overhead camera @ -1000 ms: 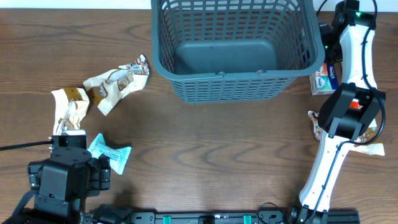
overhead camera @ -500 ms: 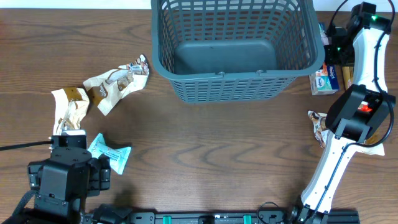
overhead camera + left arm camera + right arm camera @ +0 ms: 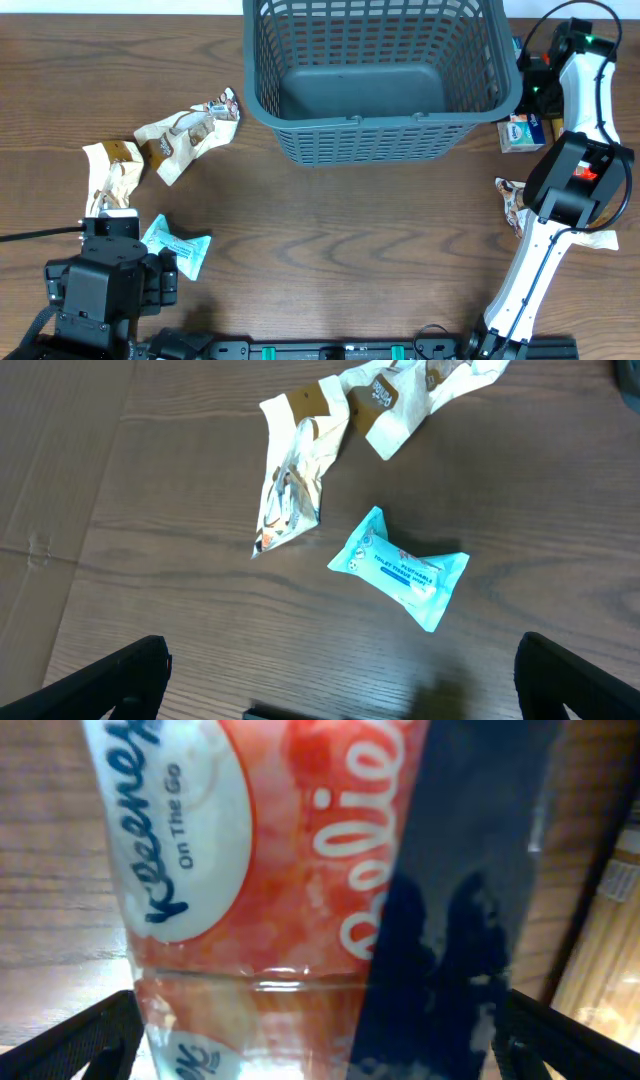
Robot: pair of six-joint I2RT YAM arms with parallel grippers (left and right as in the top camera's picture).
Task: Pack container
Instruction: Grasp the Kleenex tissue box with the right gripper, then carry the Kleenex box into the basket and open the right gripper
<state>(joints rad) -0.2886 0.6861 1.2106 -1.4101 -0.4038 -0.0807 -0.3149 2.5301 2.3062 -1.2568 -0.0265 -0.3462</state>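
Overhead: the container [image 3: 380, 122] sits empty at the far middle of the counter [image 3: 350, 230]. The right arm [image 3: 580, 90] has lowered a little over the tissue packs [image 3: 520, 130] just beside the container's right wall, so a first pick looks close. The left side is unchanged

Left wrist: the left gripper [image 3: 345, 690] is spread wide and empty above a teal packet [image 3: 400, 567]

Right wrist: the right gripper [image 3: 320, 1055] is fully spread with a Kleenex pack [image 3: 270, 870] filling the gap. Nothing is clamped yet
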